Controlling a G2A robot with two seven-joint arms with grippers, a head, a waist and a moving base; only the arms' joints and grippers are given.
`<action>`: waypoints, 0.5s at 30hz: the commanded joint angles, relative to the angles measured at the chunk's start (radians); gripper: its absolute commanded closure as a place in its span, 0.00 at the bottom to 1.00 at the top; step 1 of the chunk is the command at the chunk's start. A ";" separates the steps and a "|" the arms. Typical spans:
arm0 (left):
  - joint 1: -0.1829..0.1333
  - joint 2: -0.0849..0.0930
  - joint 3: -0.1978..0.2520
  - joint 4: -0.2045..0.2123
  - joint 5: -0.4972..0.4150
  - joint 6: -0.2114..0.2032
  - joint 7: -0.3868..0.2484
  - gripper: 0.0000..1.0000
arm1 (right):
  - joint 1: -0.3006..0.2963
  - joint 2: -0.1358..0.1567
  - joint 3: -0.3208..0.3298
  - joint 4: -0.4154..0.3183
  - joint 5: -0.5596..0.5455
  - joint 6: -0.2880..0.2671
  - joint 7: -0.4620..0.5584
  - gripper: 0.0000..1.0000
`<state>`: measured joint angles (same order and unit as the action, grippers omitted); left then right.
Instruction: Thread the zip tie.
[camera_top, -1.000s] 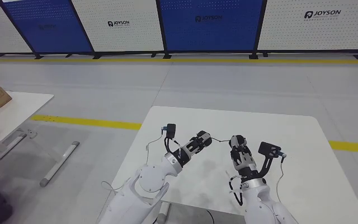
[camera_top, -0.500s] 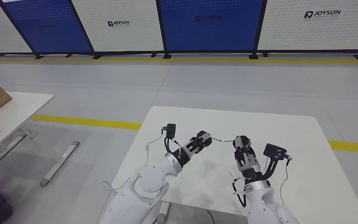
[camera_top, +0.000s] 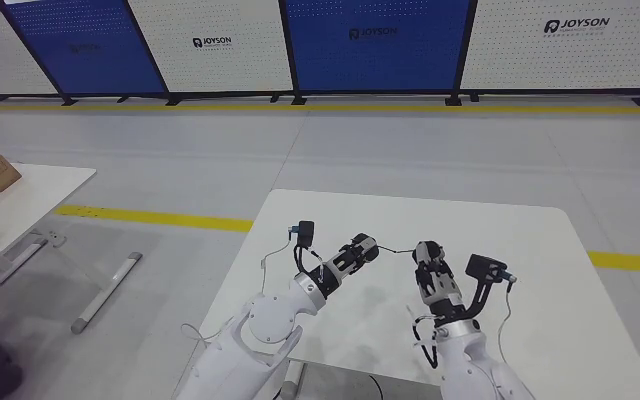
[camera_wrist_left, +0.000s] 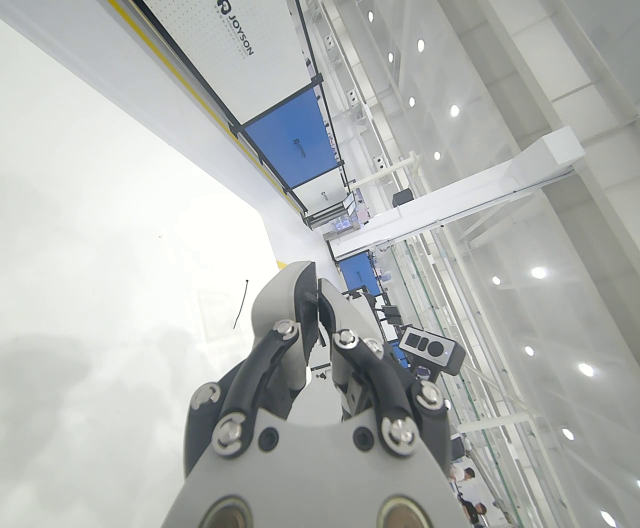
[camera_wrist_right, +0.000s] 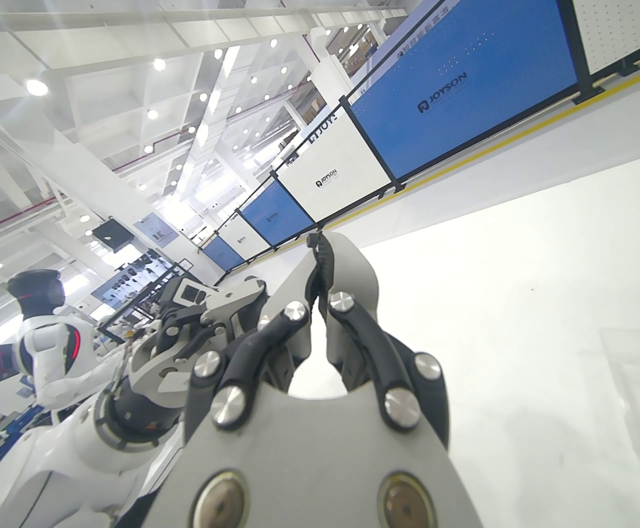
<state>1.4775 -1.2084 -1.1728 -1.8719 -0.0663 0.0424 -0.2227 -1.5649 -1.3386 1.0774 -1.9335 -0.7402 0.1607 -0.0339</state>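
Note:
Two thin black pieces, one from each gripper, meet tip to tip in the small gap between my two grippers above the white table (camera_top: 500, 225). My left gripper (camera_top: 368, 243) is shut, and a small black bit of one piece (camera_wrist_left: 310, 298) shows between its fingertips (camera_wrist_left: 300, 280). My right gripper (camera_top: 424, 250) is shut on the other piece. This piece's ribbed strap runs up between its pads and the head (camera_wrist_right: 313, 240) sticks out past the tips. In the right wrist view the left arm's gripper (camera_wrist_right: 235, 295) sits close behind my right fingers.
A thin black strip (camera_wrist_left: 241, 310) shows against the table beside the left fingers; I cannot tell whether it lies flat. The table's far edge (camera_top: 420, 197) and right edge (camera_top: 590, 290) bound the work area. Another white table (camera_top: 40, 190) stands far left.
The right arm shifted slightly to the right and came back. A gap opened between the tips of the two black pieces, then closed again. The left arm stayed put.

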 joint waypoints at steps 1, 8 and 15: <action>0.000 0.000 0.000 0.000 0.000 0.000 0.000 1.00 | 0.002 -0.001 -0.003 0.002 -0.010 0.002 -0.003 1.00; 0.000 0.000 0.000 0.000 0.000 0.000 0.000 1.00 | -0.007 -0.004 0.000 -0.005 -0.018 0.002 -0.014 1.00; 0.000 0.000 0.000 0.000 0.000 0.000 0.000 1.00 | -0.011 -0.006 -0.001 -0.010 -0.037 0.007 -0.011 1.00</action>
<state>1.4775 -1.2084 -1.1728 -1.8719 -0.0663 0.0424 -0.2227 -1.5779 -1.3443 1.0781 -1.9450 -0.7764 0.1665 -0.0464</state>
